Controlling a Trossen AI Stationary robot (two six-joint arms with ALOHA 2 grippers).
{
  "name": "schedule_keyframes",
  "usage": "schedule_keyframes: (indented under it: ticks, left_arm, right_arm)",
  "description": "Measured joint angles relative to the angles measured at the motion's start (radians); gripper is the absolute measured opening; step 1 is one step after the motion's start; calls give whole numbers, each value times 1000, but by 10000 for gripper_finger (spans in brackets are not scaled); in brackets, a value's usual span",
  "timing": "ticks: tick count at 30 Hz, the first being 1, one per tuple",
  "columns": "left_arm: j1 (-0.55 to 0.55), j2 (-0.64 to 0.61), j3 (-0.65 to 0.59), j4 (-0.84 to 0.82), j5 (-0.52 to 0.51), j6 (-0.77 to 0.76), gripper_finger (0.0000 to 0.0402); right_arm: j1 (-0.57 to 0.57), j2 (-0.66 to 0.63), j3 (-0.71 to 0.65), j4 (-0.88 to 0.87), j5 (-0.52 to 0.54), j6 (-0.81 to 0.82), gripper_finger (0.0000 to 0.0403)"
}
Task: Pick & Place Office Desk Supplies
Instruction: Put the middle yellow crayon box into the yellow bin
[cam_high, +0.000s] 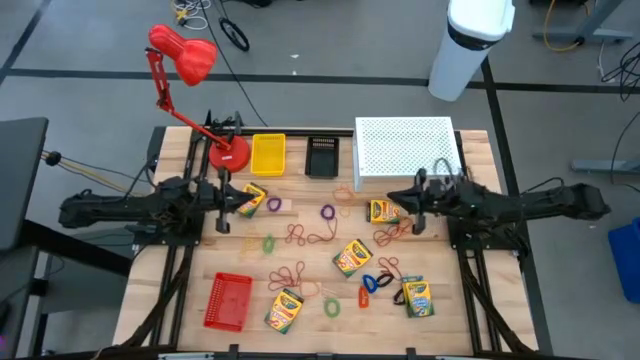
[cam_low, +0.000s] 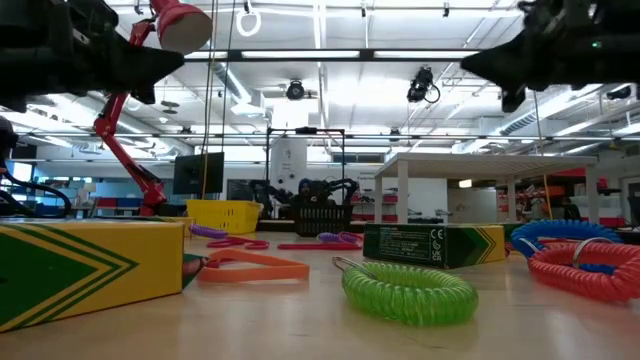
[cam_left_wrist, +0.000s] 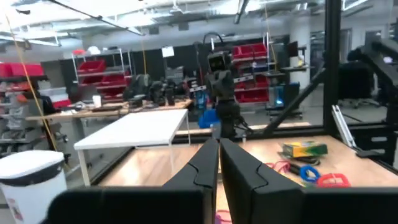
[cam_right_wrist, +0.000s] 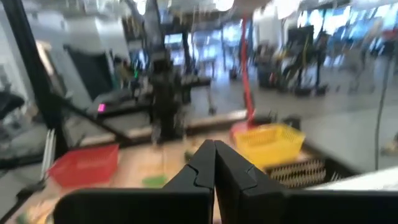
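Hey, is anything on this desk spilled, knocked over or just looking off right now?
Nothing looks damaged, but the crayon boxes, rubber bands and coil loops lie scattered at odd angles across the table, while the red, yellow and black baskets look empty.

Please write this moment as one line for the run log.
left gripper: shut, empty, above table's left side | right gripper: shut, empty, above right side | crayon boxes: on table

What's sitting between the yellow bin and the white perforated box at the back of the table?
A black basket sits between the yellow bin and the white perforated riser, as the high view shows.
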Motion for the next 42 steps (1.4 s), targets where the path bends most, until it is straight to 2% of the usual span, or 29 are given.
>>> schedule_keyframes:
  ticks: [5,13,18,24,30,42]
  left_arm:
    - [-1,59,0,-28,1,-52,6]
    - [-1,163,0,-18,-1,-56,10]
    - [-1,202,0,4,-1,-57,9]
    - [-1,220,0,5,-1,-55,9]
    - [-1,220,0,4,-2,-46,9]
    - [-1,221,0,1,-2,-43,9]
  right_arm:
    - [65,189,128,-154,25,95,5]
    - [322,474,377,-557,213,428,5]
    - [423,590,440,-656,237,722,5]
    - [452,691,442,-743,211,1032,24]
    - [451,784,442,-722,190,1124,63]
    - [404,898,442,-654,165,1178,76]
